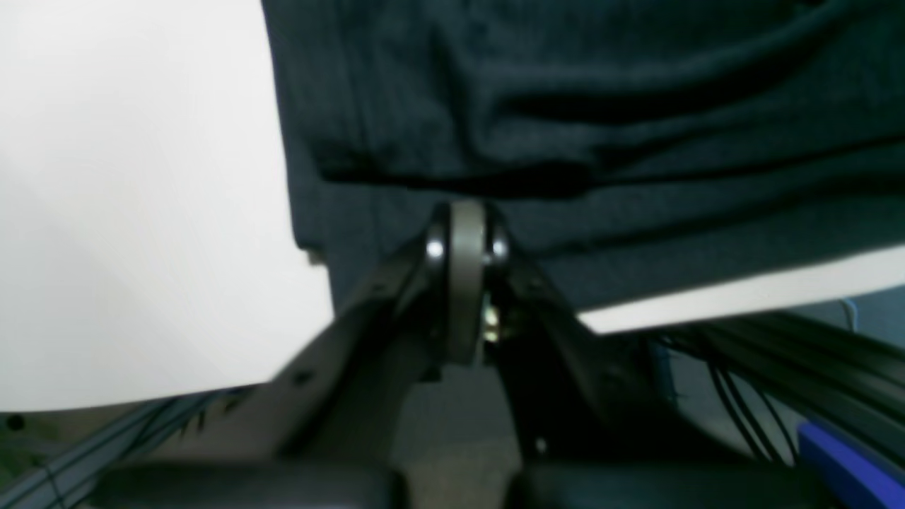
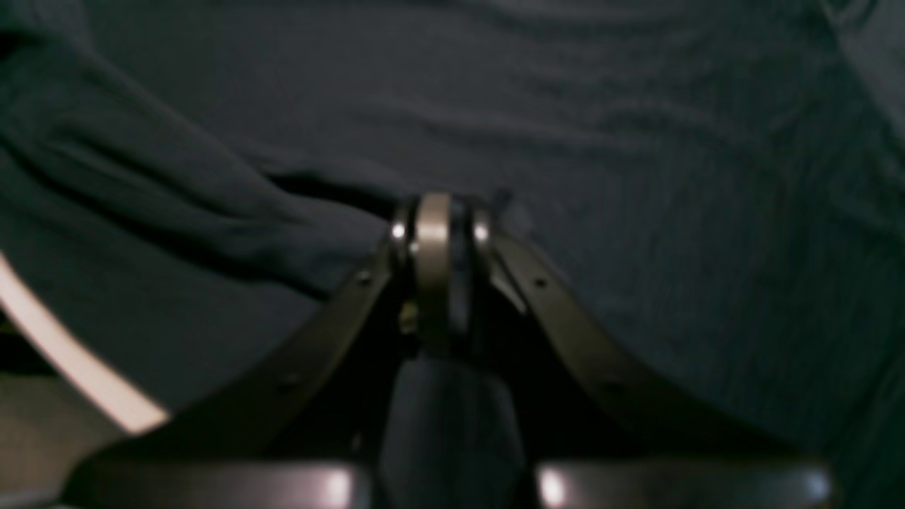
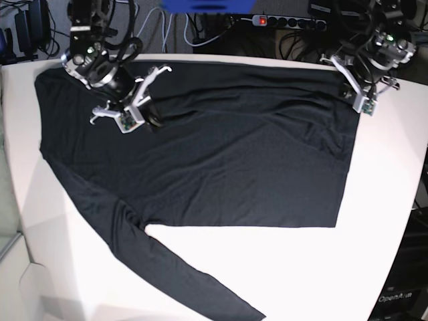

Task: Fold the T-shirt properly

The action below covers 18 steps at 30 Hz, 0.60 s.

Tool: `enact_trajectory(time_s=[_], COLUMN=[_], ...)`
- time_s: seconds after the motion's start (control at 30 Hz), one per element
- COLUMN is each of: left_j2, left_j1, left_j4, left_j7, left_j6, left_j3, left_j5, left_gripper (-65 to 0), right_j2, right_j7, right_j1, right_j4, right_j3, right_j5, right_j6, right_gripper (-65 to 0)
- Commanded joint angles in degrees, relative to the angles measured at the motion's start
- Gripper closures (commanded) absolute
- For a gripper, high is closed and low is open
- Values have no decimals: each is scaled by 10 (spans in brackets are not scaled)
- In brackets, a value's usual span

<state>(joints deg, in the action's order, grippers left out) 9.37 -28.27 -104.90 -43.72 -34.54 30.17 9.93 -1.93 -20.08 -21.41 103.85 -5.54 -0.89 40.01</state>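
Note:
The black T-shirt (image 3: 221, 160) lies spread across the white table (image 3: 381, 200), one long sleeve (image 3: 194, 281) running toward the front edge. At the shirt's far right corner my left gripper (image 3: 364, 103) is shut; in the left wrist view its tips (image 1: 466, 212) meet at a folded edge of the T-shirt (image 1: 601, 92). My right gripper (image 3: 144, 115) stands at the shirt's upper left, and in the right wrist view it (image 2: 442, 212) is shut where a raised ridge of the T-shirt (image 2: 177, 198) runs up to it. A long crease stretches between the two grippers.
A power strip (image 3: 287, 21) and cables lie behind the table's back edge. Bare white tabletop (image 1: 127, 212) shows beside the shirt's edge in the left wrist view. The table's front right (image 3: 321, 281) is bare white surface.

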Motion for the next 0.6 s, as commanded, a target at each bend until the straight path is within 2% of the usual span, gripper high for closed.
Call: enact_trajectory(time_s=[0.0, 0.17, 0.4, 0.57], left_j2=[4, 5, 11, 5], left_j1=[0, 0, -2, 11], left_j4=[-18, -15, 9, 59], left_j7=[8, 10, 10, 13], left_j6=[0, 0, 1, 1], left_j3=[0, -15, -14, -15], left_j5=[7, 5, 4, -48], left_gripper=[0, 0, 0, 0], right_j2=[-1, 7, 11, 12], right_j7=[13, 13, 13, 12], right_j1=[-7, -45, -74, -75], right_j4=[20, 48, 48, 47], right_j3=[-1, 11, 82, 112], right_j5=[8, 8, 8, 8], right_j6=[0, 0, 0, 0], right_gripper=[-26, -26, -26, -26])
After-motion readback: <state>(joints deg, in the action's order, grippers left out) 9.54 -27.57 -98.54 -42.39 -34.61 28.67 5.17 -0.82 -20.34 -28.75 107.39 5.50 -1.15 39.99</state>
